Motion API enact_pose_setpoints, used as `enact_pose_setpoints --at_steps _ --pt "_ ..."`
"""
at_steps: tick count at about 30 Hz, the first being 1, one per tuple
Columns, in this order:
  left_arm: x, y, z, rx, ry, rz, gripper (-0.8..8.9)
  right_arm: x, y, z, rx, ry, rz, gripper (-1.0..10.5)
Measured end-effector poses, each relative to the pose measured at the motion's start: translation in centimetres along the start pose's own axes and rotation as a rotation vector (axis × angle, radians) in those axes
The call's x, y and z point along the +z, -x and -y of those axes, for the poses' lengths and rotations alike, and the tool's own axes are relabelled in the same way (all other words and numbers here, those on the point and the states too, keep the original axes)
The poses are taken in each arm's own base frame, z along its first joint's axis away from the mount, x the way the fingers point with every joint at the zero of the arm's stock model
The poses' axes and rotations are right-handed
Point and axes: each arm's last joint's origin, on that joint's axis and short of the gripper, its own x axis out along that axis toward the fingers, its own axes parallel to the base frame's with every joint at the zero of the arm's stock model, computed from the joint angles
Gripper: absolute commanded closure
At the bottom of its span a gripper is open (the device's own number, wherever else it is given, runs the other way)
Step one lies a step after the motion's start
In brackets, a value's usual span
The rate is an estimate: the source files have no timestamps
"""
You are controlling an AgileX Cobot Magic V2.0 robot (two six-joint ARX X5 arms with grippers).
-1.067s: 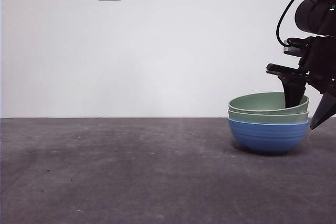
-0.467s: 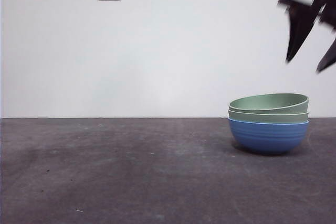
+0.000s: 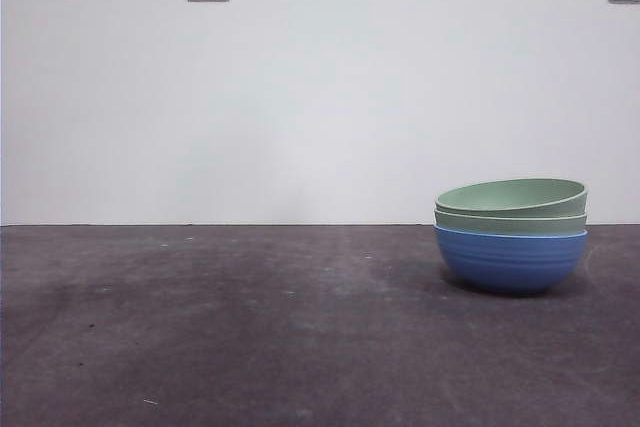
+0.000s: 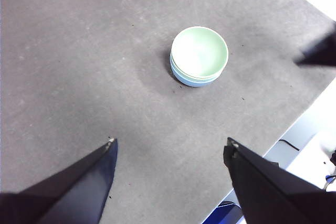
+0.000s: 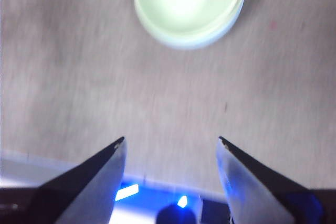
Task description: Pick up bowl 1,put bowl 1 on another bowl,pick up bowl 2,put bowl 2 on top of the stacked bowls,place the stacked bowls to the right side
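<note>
Stacked bowls [image 5: 190,8] well beyond gaping right tool [image 5: 171,141].

Each hand, left [image 4: 170,148] and right [image 5: 170,142], has two black, tapering, wedge-shaped jaws.

the stacked bowls [image 3: 511,234] sit right side of table [image 3: 250,327], another bowl [image 3: 511,261] at bottom, two nested on top
</note>
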Motion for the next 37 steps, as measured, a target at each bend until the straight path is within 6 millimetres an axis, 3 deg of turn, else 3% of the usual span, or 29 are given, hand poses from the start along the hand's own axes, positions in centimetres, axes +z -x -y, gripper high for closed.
enact_pose_setpoints --at_steps 6,7,9,10,37 --pt "0.0 0.0 0.1 -0.049 -0.008 -0.002 4.76 -3.0 2.2 -1.1 0.032 0.059 -0.034 7.0" --pt "0.0 0.0 0.1 -0.051 -0.012 -0.002 5.16 -3.2 2.4 -1.1 0.038 0.068 -0.024 7.7" --pt "0.0 0.0 0.2 -0.053 -0.019 -0.002 7.06 -3.6 2.8 -1.2 0.042 0.084 -0.010 9.5" --pt "0.0 0.0 0.2 -0.053 -0.022 -0.002 8.26 -3.7 2.9 -1.2 0.043 0.093 -0.002 9.6" --pt "0.0 0.0 0.1 -0.042 -0.029 -0.002 8.17 -3.9 3.2 -1.2 0.044 0.124 0.013 9.5"
